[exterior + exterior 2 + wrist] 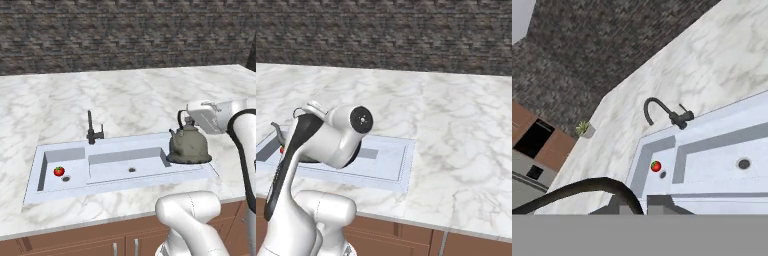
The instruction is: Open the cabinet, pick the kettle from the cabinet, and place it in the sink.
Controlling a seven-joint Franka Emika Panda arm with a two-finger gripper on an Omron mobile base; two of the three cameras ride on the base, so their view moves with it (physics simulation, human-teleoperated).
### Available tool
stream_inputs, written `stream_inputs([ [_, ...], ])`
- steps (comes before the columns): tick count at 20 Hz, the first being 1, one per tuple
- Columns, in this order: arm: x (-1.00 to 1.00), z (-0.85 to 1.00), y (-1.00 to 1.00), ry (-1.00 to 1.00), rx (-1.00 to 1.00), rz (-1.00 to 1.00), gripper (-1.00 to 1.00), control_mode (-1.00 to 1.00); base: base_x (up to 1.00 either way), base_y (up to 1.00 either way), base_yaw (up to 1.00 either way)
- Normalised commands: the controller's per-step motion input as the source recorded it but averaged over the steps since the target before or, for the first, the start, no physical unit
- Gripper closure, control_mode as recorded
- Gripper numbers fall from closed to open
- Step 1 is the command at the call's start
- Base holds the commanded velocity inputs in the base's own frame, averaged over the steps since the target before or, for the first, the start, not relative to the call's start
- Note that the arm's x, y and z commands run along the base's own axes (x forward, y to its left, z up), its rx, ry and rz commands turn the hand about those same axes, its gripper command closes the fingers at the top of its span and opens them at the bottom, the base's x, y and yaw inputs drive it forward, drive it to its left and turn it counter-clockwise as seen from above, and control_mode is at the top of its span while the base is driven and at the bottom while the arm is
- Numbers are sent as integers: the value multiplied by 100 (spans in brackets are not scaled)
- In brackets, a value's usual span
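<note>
The gripper [186, 114] is pinching the thin dark loop handle of the kettle [189, 145], which is hanging at the right end of the sink [50, 150], over its rim. A red tomato [59, 171] is lying in the small left basin, and the black faucet [92, 130] is rising on the far side from the marble surface [125, 95].

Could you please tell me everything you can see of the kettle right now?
The kettle is a small, squat, grey-olive vessel that looks like dull metal, with a curved spout pointing left, a lid knob and a thin dark arched loop handle. It is upright over the right end of the sink, at the edge of the wider basin. The gripper is shut on its handle from the right. Whether its base touches the sink cannot be told.
</note>
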Motion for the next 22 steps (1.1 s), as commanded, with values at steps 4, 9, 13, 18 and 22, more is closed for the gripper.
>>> stream_inputs([
  [4,31,-22,21,0,1,11,100,-100,0,0,0],
  [9,28,-18,15,-7,0,13,100,-100,0,0,0],
  [13,26,-12,4,-14,0,13,100,-100,0,0,0],
  [18,22,-15,9,-17,4,19,100,-100,0,0,0],
  [22,21,-11,13,-21,9,15,100,-100,0,0,0],
])
